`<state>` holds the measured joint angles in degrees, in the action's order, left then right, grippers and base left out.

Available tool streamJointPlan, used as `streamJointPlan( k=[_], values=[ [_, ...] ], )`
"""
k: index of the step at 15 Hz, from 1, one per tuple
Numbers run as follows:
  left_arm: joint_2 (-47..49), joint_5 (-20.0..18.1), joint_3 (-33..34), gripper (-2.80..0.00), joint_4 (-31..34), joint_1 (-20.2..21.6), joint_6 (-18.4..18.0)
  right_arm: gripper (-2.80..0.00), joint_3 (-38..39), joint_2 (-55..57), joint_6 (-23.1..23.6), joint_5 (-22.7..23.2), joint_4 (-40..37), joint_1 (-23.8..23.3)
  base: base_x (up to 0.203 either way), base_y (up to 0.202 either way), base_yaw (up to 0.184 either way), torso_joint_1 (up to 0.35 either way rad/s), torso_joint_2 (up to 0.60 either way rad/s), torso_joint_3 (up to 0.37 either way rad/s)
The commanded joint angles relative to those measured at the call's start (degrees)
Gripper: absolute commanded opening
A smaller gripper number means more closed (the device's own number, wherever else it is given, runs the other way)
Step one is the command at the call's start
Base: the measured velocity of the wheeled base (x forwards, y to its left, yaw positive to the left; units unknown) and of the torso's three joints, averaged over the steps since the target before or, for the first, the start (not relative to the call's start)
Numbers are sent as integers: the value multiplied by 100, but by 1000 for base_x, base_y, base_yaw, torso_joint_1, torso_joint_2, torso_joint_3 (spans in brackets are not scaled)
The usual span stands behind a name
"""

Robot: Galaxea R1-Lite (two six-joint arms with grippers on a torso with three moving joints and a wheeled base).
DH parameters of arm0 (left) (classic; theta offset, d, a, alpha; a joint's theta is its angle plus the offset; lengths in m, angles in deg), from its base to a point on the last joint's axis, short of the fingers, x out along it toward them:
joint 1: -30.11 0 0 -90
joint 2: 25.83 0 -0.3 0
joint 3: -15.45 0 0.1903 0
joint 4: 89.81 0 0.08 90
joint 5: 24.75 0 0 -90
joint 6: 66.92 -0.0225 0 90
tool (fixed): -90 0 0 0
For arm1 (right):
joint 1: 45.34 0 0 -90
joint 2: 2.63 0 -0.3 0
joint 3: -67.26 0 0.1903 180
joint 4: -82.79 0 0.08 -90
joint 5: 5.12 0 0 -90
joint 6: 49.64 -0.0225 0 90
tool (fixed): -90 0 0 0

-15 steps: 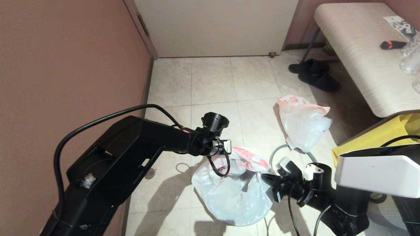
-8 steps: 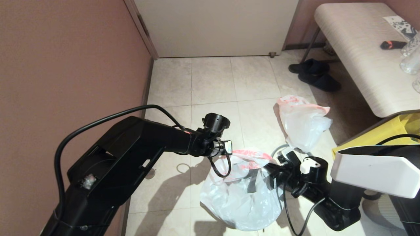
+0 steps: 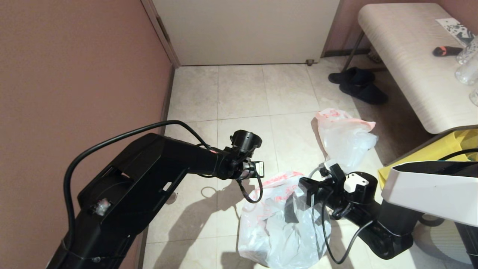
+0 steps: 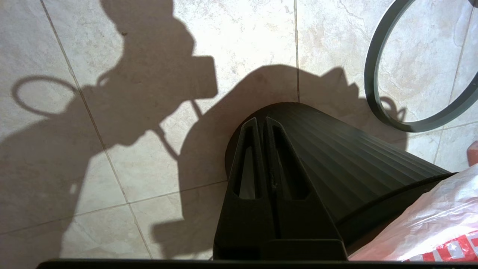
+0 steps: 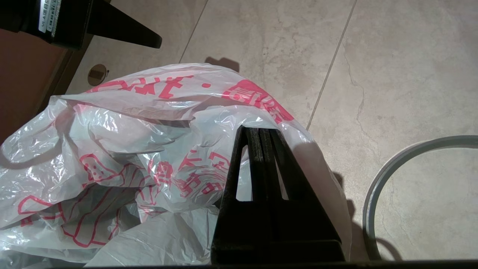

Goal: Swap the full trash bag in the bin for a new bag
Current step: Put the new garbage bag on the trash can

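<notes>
**New bag hanging over the bin, rim not yet spread**

The right pincer (image 5: 257, 130) is closing flat on a fold of the new bag (image 3: 283, 224) and, as far as the wrist view shows, is pinching its printed upper edge. The bag is sagging below and to the left of that pincer and is draping over the bin (image 4: 354, 157). The bin is standing on the floor almost straight under both arms. Its ribbed black wall is widening upward, so its long axis is running vertically.

The left pincer (image 4: 261, 121) is shut on nothing. It is hovering just above the bin's outer wall, on the side away from the right arm. That makes it the nearer one for catching the free side of the bag's mouth, which seems to be the move coming up.

The grey hoop (image 4: 370, 80) is lying flat on the tiles just beside the bin, off its rim, on the right arm's side. A second, puffy bag (image 3: 345, 144) is sitting beyond it.

Open floor is lying ahead. The wall (image 3: 74, 74) is hemming in the left, and the counter (image 3: 410, 56) and a yellow bag (image 3: 440, 149) are crowding the right.
</notes>
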<state>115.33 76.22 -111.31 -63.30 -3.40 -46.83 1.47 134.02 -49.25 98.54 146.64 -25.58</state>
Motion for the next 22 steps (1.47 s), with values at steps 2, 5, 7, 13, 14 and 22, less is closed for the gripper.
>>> streamJointPlan(
  k=[2,5,7,13,14,22],
  values=[
    [8,1,3,-280,2,-6,12,-280,-93,181,-18,3,129,11,0,0,0,0,0,0],
    [8,1,12,-280,2,3,12,-280,-276,423,-36,-179,133,-38,0,0,0,0,0,0],
    [8,-16,12,-280,-15,11,12,-280,-339,473,-39,-180,129,-101,0,0,0,0,0,0],
    [61,-60,20,-280,-15,64,30,-280,-416,571,-184,-162,70,-271,0,0,0,0,0,0],
    [54,-60,29,-280,-12,84,47,-280,-411,531,-190,-152,56,-271,0,0,0,0,0,0],
    [-1157,-58,350,-280,733,-43,430,-280,-133,-770,-726,281,-830,-439,0,0,0,0,0,0]
  ],
)
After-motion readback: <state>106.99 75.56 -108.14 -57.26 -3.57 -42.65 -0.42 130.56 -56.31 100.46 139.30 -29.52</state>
